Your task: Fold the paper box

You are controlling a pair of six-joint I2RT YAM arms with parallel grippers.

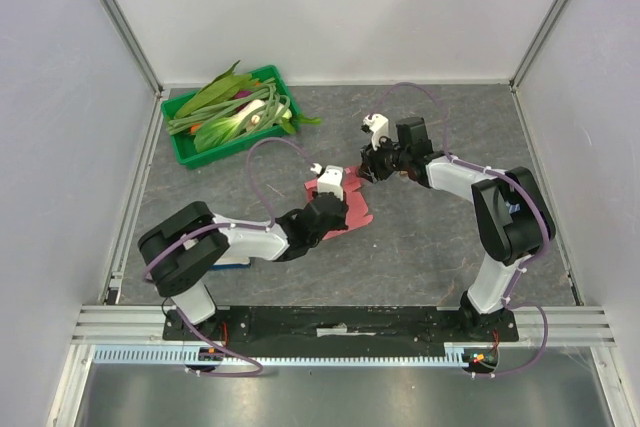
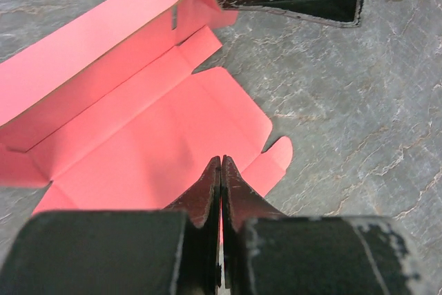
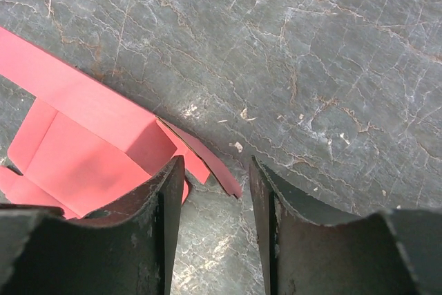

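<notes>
Green tray (image 1: 205, 158) holds leafy vegetables (image 1: 235, 112); paper box (image 1: 355, 215) lies apart.

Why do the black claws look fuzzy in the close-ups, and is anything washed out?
Left wrist view: the left gripper blurs near the lens; the paper box is sharp. Right wrist view: the right gripper is soft too, the table crisp. Top view: even light, with no glare on the vegetables in the green tray.

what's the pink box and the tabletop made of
The paper box: thin card, it seems, matte pink-red; sharp creases and a pale cut edge show. The tabletop: dark grey with pale veins, like stone or a printed laminate; the look leaves that open.
</notes>
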